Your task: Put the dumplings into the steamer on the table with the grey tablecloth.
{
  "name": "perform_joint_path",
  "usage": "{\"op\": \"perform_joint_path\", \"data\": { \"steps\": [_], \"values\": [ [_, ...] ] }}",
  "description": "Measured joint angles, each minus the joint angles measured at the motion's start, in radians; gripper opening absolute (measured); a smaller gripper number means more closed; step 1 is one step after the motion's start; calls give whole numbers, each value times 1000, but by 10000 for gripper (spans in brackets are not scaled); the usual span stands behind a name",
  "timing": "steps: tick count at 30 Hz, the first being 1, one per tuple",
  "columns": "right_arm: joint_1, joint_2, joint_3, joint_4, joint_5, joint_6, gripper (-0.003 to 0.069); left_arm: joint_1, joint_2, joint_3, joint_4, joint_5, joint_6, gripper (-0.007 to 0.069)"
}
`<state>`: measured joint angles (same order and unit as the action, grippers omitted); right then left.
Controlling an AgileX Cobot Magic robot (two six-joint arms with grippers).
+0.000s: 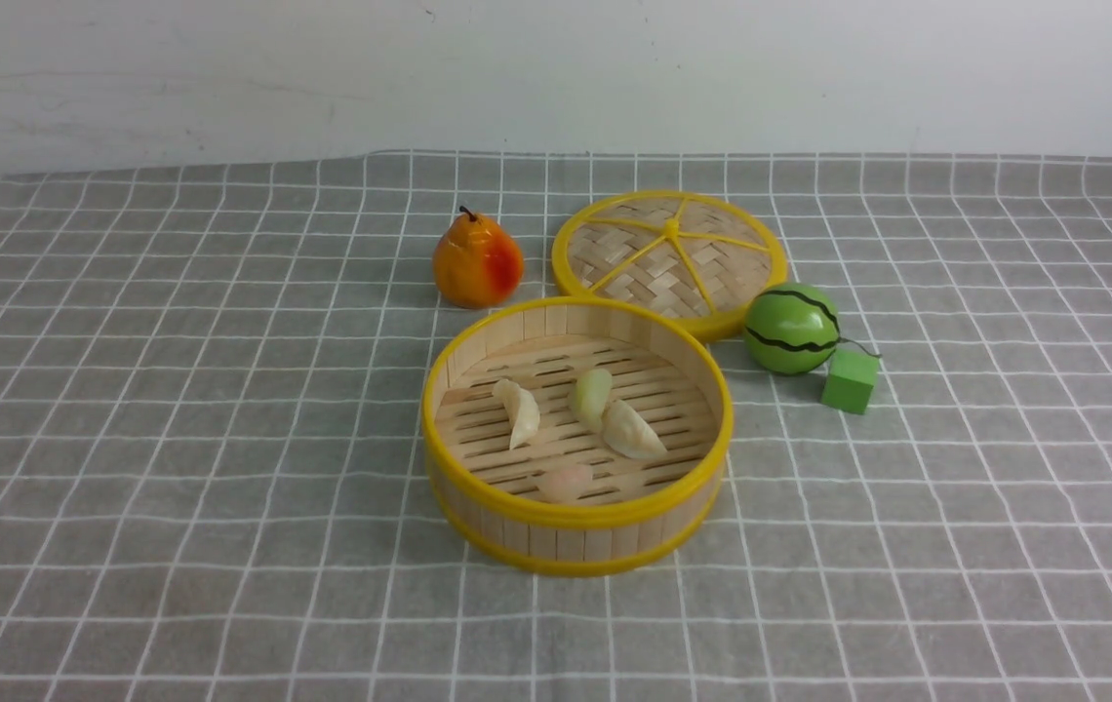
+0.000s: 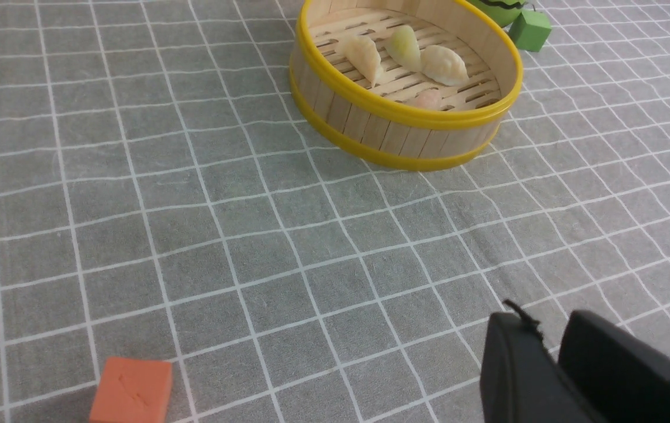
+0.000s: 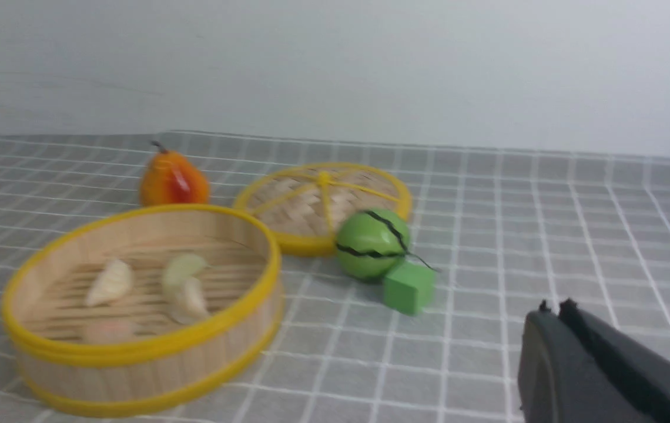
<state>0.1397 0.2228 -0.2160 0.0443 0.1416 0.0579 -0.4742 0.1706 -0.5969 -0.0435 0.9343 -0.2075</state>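
Note:
The steamer (image 1: 575,519) stands mid-table on the grey tablecloth (image 1: 176,439). Several dumplings lie on its slatted floor: a cream one (image 1: 520,411), a greenish one (image 1: 591,395) touching another cream one (image 1: 632,429), and a pinkish one (image 1: 566,481) by the near wall. Neither arm shows in the front view. In the left wrist view my left gripper (image 2: 549,329) hovers over bare cloth, well short of the steamer (image 2: 394,135), with a narrow gap between its fingers and nothing in it. My right gripper (image 3: 555,306) is shut and empty, off to the side of the steamer (image 3: 147,358).
Behind the steamer stand an orange pear (image 1: 477,261) and the flat woven lid (image 1: 670,255). A green striped ball (image 1: 792,329) and a green cube (image 1: 850,380) lie to its right. An orange block (image 2: 131,390) lies on the cloth near my left gripper. A white wall closes the back.

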Motion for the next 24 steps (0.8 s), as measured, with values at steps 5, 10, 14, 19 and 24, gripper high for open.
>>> {"op": "perform_joint_path", "data": {
  "steps": [5,10,14,19,24],
  "values": [
    [-135,-163,196,-54,-1,110,-7,0,0,0,0,0,0,124],
    [-160,-232,242,-88,95,164,-6,0,0,0,2,-2,0,129],
    [-161,-233,242,-90,194,164,-6,0,0,0,2,-2,0,129],
    [-161,-233,235,-88,238,164,-3,0,0,0,2,-2,0,129],
    [-161,-233,234,-84,241,164,0,0,0,0,2,-2,0,133]
  ]
}}
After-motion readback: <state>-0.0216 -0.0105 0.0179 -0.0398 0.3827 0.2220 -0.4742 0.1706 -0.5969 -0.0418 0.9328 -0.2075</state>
